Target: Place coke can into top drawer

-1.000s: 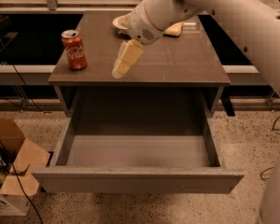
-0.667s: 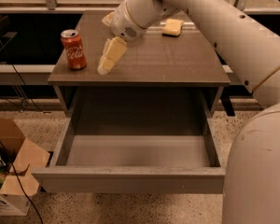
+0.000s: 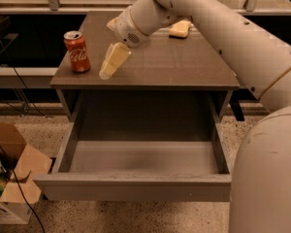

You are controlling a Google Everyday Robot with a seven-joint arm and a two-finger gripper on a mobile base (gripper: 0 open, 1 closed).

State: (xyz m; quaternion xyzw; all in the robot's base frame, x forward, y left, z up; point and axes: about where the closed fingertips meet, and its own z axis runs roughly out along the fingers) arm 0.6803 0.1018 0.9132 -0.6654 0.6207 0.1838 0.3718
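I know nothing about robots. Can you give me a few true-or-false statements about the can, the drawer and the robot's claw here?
1. The coke can stands upright on the cabinet top. True.
2. The top drawer is closed. False: it is pulled open.
3. The gripper holds the can. False: it hangs over the cabinet top beside the can, apart from it.
4. Nothing lies in the drawer. True.
5. A cardboard box sits on the floor by the cabinet. True.

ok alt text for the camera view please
The gripper hovers over the cabinet top beside an upright coke can, not touching it. Below, the top drawer stands pulled open and empty.
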